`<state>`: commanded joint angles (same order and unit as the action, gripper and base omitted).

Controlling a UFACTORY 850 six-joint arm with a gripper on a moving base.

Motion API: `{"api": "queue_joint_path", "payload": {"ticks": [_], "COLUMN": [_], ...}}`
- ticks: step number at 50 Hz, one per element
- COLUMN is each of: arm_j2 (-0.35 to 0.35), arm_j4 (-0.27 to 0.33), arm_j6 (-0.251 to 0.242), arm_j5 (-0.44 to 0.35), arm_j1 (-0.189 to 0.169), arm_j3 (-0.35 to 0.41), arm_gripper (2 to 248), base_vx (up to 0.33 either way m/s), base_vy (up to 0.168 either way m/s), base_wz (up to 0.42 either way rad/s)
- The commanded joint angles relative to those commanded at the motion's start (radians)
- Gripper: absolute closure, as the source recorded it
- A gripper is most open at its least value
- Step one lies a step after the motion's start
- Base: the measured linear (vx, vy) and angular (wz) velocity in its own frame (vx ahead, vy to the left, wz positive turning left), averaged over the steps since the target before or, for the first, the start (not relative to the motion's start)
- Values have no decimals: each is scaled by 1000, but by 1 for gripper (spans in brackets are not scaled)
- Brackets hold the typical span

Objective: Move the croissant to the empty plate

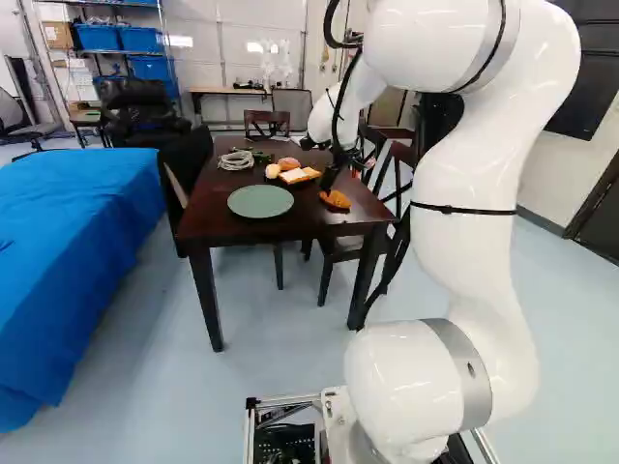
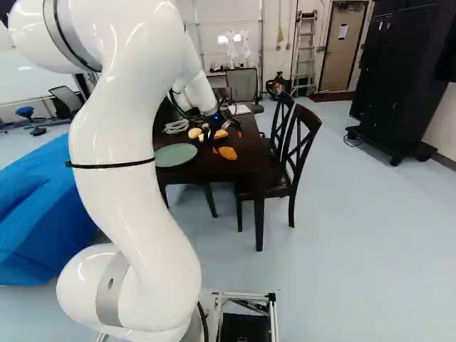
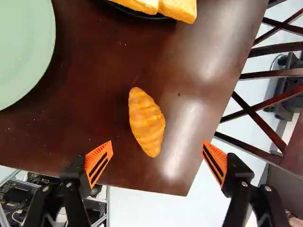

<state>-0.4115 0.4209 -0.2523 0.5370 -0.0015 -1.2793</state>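
A dark wooden table (image 3: 94, 71) stood in a room with a pale blue floor; a blue cover (image 1: 68, 242) lay well to the left of the green plate (image 1: 260, 201) in the left base view. The croissant (image 3: 147, 122) lay on bare wood to the right of that plate in the same view, apart from it and near the table's corner. The gripper (image 3: 157, 149) had its fingers spread wide, with orange pads (image 3: 107, 150) touching nothing; the croissant lay ahead, lined up roughly with the gap between them. The work seemed to be at the approach, just ahead of the pick. The next move called for lowering until the pads stood on either side of the croissant, closing gently across its narrow middle, then lifting and carrying it over to the plate. That plate held nothing. Beyond it and to its right in the left base view, a dark dish (image 3: 142, 16) held bread slices (image 3: 180, 8), which the carry should probably steer clear of.
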Motion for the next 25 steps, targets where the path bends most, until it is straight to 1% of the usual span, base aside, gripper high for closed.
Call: {"api": "queue_joint_path", "payload": {"ticks": [25], "arm_j2": [-66], "arm_j4": [0], "arm_j6": [0], "arm_j5": [77], "arm_j1": [3], "arm_j3": [-88], "arm_gripper": [3], "base_vx": [0], "base_vy": [0], "base_wz": [0]}}
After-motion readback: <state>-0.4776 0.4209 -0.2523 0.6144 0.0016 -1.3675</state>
